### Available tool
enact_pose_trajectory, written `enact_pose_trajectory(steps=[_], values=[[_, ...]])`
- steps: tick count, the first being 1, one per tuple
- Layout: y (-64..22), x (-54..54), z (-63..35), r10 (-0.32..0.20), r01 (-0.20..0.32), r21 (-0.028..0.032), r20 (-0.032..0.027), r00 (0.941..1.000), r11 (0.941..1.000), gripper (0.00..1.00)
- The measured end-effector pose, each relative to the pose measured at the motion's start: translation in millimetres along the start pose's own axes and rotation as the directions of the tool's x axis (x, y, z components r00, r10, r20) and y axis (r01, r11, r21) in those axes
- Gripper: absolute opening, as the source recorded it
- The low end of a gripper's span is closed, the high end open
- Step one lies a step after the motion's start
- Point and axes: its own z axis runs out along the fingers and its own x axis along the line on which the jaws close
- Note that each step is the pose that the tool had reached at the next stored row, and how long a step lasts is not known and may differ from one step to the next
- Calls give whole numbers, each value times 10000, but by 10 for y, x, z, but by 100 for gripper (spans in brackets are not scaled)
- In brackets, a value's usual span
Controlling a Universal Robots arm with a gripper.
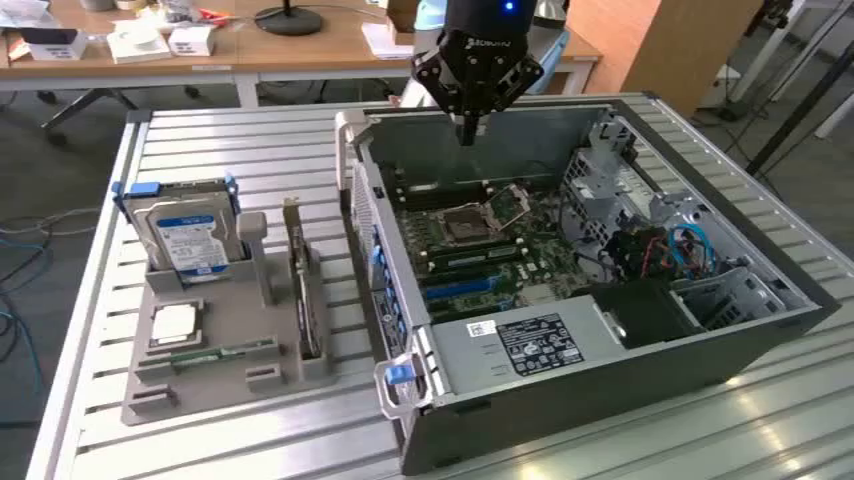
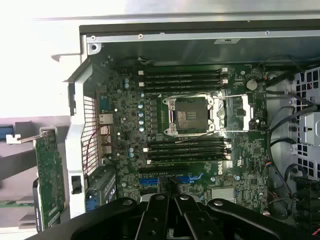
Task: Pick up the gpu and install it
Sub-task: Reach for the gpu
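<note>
gpu (image 1: 307, 300) | on edge in grey holder (image 1: 227, 325) | pincer (image 1: 466, 135) closed, empty, well apart above open case (image 1: 641, 385)

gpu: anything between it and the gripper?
Yes, the case's side wall. The gpu stands in the grey holder outside it; the gripper, jaws shut, hangs over the motherboard inside.

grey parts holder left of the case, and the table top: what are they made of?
Grey blocky parts holder: looks like matte plastic, possibly 3D-printed; uniform dull grey with squared slots. Slatted silver table top: probably aluminium profile; pale metal sheen and straight parallel grooves.
</note>
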Motion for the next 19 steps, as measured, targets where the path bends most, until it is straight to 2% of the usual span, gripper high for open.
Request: enact_pose_trajectory(steps=[19], values=[[0, 0, 0, 0, 0, 0, 0, 10000, 10000, 10]])
